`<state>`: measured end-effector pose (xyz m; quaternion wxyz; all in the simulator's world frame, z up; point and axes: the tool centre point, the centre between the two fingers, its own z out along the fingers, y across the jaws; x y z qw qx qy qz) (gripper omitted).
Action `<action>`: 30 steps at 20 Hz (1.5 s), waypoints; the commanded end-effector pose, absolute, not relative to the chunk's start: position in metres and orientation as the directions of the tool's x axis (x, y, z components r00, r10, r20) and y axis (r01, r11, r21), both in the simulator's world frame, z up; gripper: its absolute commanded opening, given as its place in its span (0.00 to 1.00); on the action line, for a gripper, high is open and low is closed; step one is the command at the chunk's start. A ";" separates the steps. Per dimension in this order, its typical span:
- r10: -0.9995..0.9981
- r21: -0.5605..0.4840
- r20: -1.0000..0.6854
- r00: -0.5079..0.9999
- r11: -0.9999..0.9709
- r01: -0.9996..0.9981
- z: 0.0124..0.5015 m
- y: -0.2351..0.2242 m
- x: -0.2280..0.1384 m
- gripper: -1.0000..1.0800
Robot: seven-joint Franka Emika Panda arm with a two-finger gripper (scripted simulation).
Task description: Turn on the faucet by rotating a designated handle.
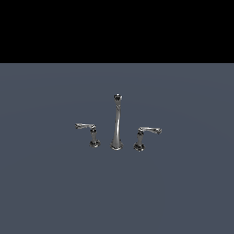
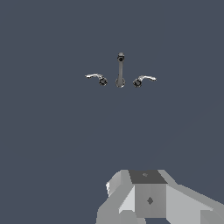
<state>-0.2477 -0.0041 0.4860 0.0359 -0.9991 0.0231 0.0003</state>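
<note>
The faucet [image 1: 117,124] is a small chrome set standing on the dark grey floor, with a tall thin spout in the middle. On the exterior view's right of the spout stands the handle [image 1: 142,138], a short post on a dark base ring whose lever points right. The wrist view shows the faucet [image 2: 120,71] and the handle [image 2: 141,80] far off and small. My gripper's fingers don't show in the exterior view, and nothing touches the handle.
A twin handle [image 1: 93,135], its lever pointing left, stands on the exterior view's left of the spout; the wrist view has this twin handle [image 2: 99,78] too. A grey blocky part of the robot [image 2: 148,199] fills the wrist picture's lower edge.
</note>
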 end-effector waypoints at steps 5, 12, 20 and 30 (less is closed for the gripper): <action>-0.057 -0.071 -0.003 0.998 -0.996 -0.057 0.483 -0.003 -0.246 0.00; -0.131 -0.069 -0.005 0.991 -0.989 -0.131 0.465 0.001 -0.234 0.00; -0.300 -0.063 -0.010 0.954 -0.952 -0.300 0.423 0.006 -0.205 0.00; -0.556 -0.051 -0.016 0.831 -0.829 -0.557 0.353 0.004 -0.155 0.00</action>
